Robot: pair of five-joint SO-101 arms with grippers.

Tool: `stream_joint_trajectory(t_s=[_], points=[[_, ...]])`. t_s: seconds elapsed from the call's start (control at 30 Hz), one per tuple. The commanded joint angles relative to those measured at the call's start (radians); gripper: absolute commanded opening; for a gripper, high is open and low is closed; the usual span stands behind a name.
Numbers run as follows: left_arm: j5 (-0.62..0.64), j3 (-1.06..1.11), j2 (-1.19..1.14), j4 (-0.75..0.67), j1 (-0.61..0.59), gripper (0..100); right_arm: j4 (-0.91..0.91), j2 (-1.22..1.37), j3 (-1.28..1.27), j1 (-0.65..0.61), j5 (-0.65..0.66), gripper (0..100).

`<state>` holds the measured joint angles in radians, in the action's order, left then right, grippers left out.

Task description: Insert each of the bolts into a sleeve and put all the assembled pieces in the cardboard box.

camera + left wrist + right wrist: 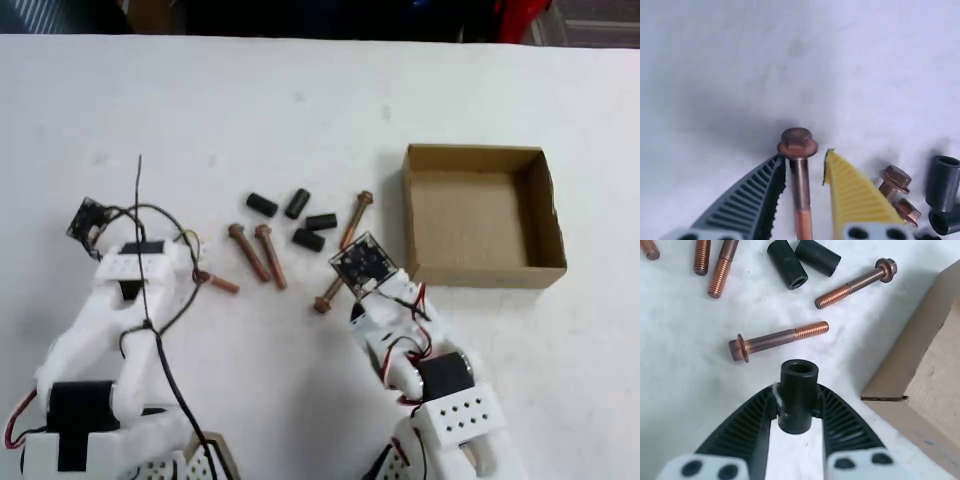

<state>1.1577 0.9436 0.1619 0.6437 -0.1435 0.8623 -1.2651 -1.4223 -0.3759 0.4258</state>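
Black sleeve [799, 374] nearest of all, pinched between the ribbed fingers [752, 420] of the right gripper [799, 392], open bore pointing away from the wrist, lower half sunk in the clamp. Looks a sound hold; probably no regrip needed. Hold it firm and steady as the fixed half of the pairing, bore turned toward 9 o'clock to meet the other arm.

Over at 9 o'clock from that sleeve on the high view, left gripper [804, 155] spread around a copper bolt [800, 190] flat on the table [715, 60]: dark finger against the shank, yellow finger [850, 195] just apart, flanged head poking past the tips. Close squarely on the shank close behind the head, to leave the far end free for the bore. Lift clear of the table before swinging. Line up shank and bore on one axis first, then feed slowly; probably apt to jam on any tilt, and to twist out of a light pinch.

Just beyond the held sleeve, a loose bolt [777, 339] lying crosswise; steer clear of it. Farther, near 11 o'clock from the right gripper, spare sleeves [297, 203] and paired bolts [260, 255], near one another. Farthest, toward 2 o'clock, cardboard box [480, 275], open side up, for each finished piece.
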Motion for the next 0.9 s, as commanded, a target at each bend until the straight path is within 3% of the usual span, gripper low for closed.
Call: stream_joint_trajectory(t_s=[0.0, 0.4, 0.87], points=[[-0.006, -0.058, -0.067, -0.006, -0.007, 17, -0.025, -0.024, 0.011, 0.01, 0.006, 1.7], [-0.02, -0.397, -0.334, 0.33, -0.013, 17, -0.025, -0.024, 0.011, 0.01, 0.006, 1.7], [-0.018, -0.419, -0.346, 0.347, -0.013, 15, -0.025, -0.024, 0.011, 0.01, 0.008, 1.7]])
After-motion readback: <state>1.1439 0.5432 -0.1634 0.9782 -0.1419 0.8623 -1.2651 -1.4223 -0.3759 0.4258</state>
